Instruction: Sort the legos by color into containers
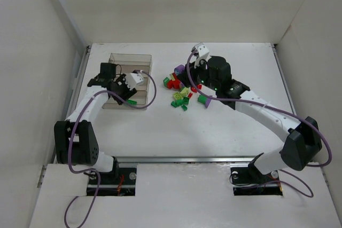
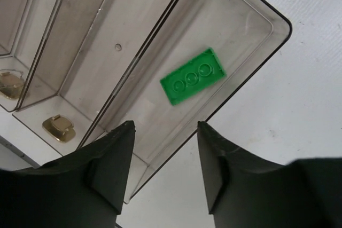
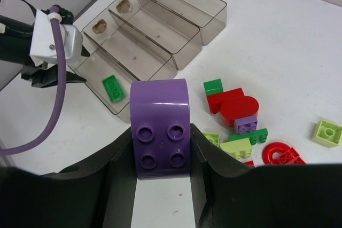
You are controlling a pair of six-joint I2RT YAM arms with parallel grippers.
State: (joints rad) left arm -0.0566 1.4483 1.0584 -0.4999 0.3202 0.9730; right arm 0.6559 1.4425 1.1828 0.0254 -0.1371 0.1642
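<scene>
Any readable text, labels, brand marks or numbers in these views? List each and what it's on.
None readable.
The clear tray, green brick in it, purple brick in the jaws of the right gripper, loose bricks: no print; any stud embossing is too small to tell.
The left gripper: no label shows.

light: bright, even; shadows: soft; glare: sheen on purple brick [image 3: 160, 97]; focus: sharp

A robotics lab test cell: a plain white desk [image 1: 214, 137] boxed in by bare white panels [image 1: 32, 68], a left arm [image 1: 85, 108] and right arm [image 1: 262, 109] bolted at its near edge, purple cables [image 3: 59, 73] trailing, toy bricks [image 1: 181, 93] beside a clear tray [image 1: 131, 55].
</scene>
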